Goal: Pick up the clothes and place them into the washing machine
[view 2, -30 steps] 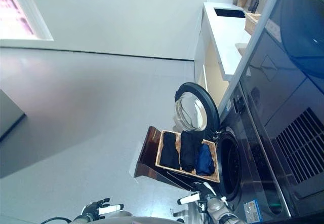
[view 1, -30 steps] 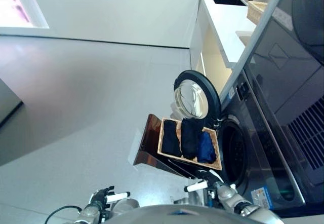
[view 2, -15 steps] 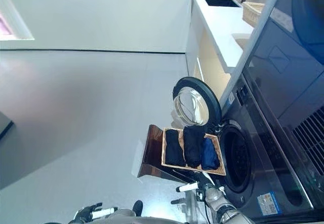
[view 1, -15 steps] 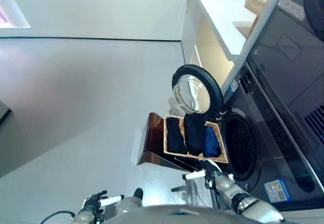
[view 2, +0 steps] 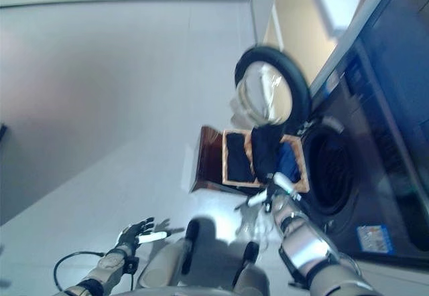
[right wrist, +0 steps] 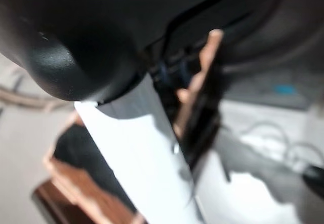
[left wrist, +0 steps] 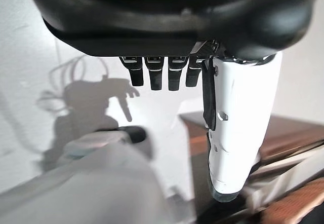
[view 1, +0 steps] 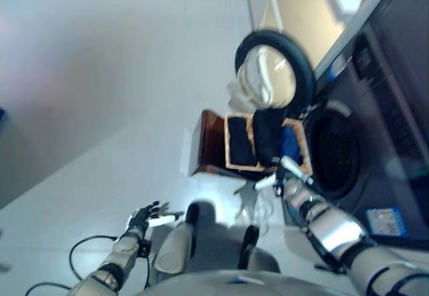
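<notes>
From the head views, dark clothes [view 1: 263, 138] lie in a basket [view 1: 230, 150] on a stand [view 1: 209, 142] beside the open washer [view 1: 334, 155]. The right hand [view 1: 280, 175] is near the basket's edge; whether its fingers are apart is unclear. In its wrist view, the left hand [left wrist: 167, 72] hangs empty, fingers loose.

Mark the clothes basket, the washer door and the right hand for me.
clothes basket [view 1: 230, 142], left eye view, its left wicker rim.
washer door [view 1: 271, 78], left eye view, its glass window.
right hand [view 1: 289, 177], left eye view, its palm.
</notes>
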`<state>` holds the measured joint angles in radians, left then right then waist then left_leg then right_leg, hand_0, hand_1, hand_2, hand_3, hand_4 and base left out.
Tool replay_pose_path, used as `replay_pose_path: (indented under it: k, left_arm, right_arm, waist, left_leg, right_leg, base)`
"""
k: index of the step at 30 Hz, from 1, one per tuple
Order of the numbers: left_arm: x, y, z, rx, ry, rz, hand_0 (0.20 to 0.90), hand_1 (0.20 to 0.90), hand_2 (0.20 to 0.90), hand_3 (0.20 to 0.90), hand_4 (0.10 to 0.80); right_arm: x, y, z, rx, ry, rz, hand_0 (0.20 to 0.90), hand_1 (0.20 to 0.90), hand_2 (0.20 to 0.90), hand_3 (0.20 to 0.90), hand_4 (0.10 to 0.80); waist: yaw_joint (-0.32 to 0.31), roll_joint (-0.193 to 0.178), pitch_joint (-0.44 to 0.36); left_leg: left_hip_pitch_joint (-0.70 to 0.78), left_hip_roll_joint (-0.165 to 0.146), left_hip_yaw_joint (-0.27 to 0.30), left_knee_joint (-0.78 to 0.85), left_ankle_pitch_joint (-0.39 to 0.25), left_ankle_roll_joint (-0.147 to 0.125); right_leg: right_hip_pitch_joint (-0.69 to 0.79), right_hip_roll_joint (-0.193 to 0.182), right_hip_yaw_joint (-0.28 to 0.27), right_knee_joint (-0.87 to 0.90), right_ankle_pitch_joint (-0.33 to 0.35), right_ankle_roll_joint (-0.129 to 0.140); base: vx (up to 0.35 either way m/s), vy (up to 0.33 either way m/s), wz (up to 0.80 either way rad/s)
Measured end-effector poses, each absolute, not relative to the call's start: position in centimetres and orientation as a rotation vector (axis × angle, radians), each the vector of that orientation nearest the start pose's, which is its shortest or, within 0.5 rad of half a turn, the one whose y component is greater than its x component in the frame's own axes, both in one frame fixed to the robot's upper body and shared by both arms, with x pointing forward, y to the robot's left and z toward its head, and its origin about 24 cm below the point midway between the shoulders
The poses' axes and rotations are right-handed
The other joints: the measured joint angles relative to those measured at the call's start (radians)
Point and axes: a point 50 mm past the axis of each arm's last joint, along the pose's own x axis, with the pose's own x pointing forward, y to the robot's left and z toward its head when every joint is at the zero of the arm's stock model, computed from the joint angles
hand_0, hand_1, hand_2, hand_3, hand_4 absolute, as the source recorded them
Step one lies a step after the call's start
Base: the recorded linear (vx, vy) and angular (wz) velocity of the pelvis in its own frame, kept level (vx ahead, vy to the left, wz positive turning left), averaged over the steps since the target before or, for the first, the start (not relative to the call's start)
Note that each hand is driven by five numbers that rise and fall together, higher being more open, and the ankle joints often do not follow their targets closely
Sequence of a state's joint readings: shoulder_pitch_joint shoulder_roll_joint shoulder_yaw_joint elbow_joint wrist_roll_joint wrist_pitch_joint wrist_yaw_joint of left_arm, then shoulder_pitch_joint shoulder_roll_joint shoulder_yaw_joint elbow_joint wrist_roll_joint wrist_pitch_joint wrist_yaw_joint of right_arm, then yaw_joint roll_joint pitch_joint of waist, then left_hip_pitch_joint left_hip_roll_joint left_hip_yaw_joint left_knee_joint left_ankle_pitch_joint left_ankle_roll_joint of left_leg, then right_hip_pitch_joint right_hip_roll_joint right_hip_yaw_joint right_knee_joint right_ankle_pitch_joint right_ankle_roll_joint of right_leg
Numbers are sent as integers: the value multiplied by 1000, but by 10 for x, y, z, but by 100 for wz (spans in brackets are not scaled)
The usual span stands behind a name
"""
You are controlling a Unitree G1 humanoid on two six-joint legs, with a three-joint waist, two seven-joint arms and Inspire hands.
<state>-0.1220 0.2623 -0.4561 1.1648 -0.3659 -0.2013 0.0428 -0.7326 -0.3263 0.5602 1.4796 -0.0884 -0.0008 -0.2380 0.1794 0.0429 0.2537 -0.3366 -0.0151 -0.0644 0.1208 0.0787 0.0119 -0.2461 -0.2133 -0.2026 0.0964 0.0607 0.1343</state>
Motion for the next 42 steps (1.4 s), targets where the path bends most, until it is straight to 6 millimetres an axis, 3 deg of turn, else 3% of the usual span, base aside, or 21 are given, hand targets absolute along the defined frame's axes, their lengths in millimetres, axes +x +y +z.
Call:
replay_pose_path:
  k: [3, 5, 9, 16, 19, 23, 34, 39, 42]
  left_arm:
    - [152, 202, -143, 169, 903, -6, 900, 900, 900, 900, 800]
    - [163, 199, -139, 153, 874, 1, 900, 900, 900, 900, 800]
    - [181, 197, -132, 172, 830, 7, 900, 900, 900, 900, 800]
    - [195, 187, -124, 180, 778, -21, 900, 900, 900, 900, 800]
    - [200, 184, -122, 171, 761, -25, 900, 900, 900, 900, 800]
    - [206, 180, -118, 161, 732, -31, 900, 900, 900, 900, 800]
    - [220, 173, -107, 137, 653, -24, 900, 900, 900, 900, 800]
    - [224, 169, -104, 125, 628, -27, 900, 900, 900, 900, 800]
    - [228, 168, -101, 116, 610, -22, 900, 900, 900, 900, 800]
  right_arm:
    - [334, -248, -6, -986, 597, -123, 900, 900, 900, 900, 800]
    - [347, -258, 18, -1009, 543, -188, 900, 900, 900, 900, 800]
    - [362, -277, 56, -1055, 473, -291, 900, 900, 900, 900, 800]
    - [363, -323, 106, -1137, 433, -479, 900, 900, 900, 900, 800]
    - [362, -331, 114, -1148, 429, -509, 900, 900, 900, 900, 800]
    - [363, -331, 117, -1160, 424, -508, 900, 900, 900, 900, 800]
    - [376, -325, 151, -1208, 337, -534, 900, 900, 900, 900, 800]
    - [375, -332, 160, -1225, 323, -571, 900, 900, 900, 900, 800]
    - [373, -339, 172, -1262, 319, -603, 900, 900, 900, 900, 800]
  waist:
    - [2, 27, 28]
    - [18, 42, 41]
    - [30, 60, 94]
    - [46, 100, 144]
    - [51, 107, 157]
    - [54, 108, 159]
    - [53, 103, 200]
    - [55, 99, 203]
    - [54, 98, 203]
  left_leg:
    - [-40, 1, -4, -1, 14, -3]
    - [-83, 0, -8, -1, 23, -3]
    - [-94, -7, -7, -8, 32, 10]
    - [-133, -21, -19, -9, 35, 14]
    - [-150, -24, -22, -10, 35, 14]
    - [-183, -26, -27, -9, 41, 16]
    - [-272, -46, -44, -5, 59, 17]
    - [-305, -56, -50, -5, 66, 19]
    - [-341, -57, -58, -6, 64, 5]
  right_leg:
    - [-42, 0, -4, 1, 18, 1]
    - [-82, 2, -5, 3, 32, -10]
    - [-94, -4, -7, -1, 35, -9]
    - [-116, -14, -20, -16, 43, 4]
    - [-130, -16, -25, -17, 44, 5]
    - [-160, -17, -28, -14, 42, 2]
    - [-242, -27, -31, -4, 48, 11]
    - [-273, -36, -31, 3, 49, 14]
    - [-307, -42, -33, 9, 47, 17]
  base:
    - [-56, 33, 8]
    - [-24, 17, 0]
    - [-6, 19, 2]
    - [3, 19, 8]
    - [0, 0, 0]
    - [15, 4, 6]
    - [10, 2, 5]
    - [16, 1, 7]
    - [97, -20, 7]
